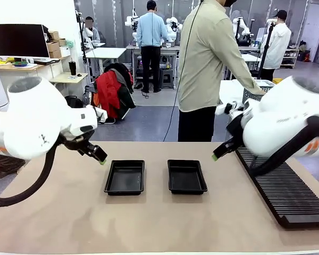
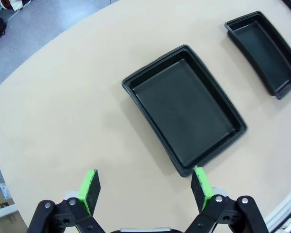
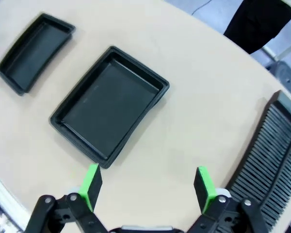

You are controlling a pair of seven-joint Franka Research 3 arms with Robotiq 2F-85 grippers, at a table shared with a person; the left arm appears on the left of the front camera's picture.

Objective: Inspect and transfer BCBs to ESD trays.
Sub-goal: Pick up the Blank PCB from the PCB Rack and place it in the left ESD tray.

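Two empty black ESD trays lie side by side mid-table: the left tray [image 1: 125,177] and the right tray [image 1: 186,176]. No BCBs are in view. My left gripper [image 1: 102,160] hovers above the table just left of the left tray, open with nothing between its green pads. In the left wrist view that gripper [image 2: 145,189] hangs over the near corner of the left tray [image 2: 184,107], the other tray [image 2: 264,51] farther off. My right gripper [image 1: 215,156] hovers open, right of the right tray. In the right wrist view it [image 3: 148,187] is above bare table beside the right tray [image 3: 109,104].
A long black slotted rack [image 1: 284,191] lies along the table's right side, also seen as the rack [image 3: 271,150] in the right wrist view. A person [image 1: 210,69] in a beige shirt stands at the far edge, a hand reaching toward the right. Bare tabletop lies in front of the trays.
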